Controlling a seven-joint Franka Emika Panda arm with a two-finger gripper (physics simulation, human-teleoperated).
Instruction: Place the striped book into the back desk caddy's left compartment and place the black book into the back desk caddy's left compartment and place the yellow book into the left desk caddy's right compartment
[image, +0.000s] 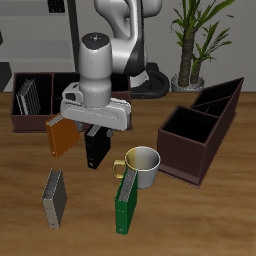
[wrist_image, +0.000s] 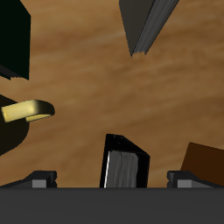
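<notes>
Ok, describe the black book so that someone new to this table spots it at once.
Start at the gripper over the middle of the table: the black book stands upright right beneath it, between the open fingers. Beside it stands a yellow-orange book, and a green book stands by the white mug; it is the only black book out on the table.

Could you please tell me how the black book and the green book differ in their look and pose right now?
The black book is dark and sits directly under the pincer, whereas the green book is bright green and lies apart, beside the white mug. The black book is farther back; the green book is nearer the table's front edge. Both stand on edge on the table.
</notes>
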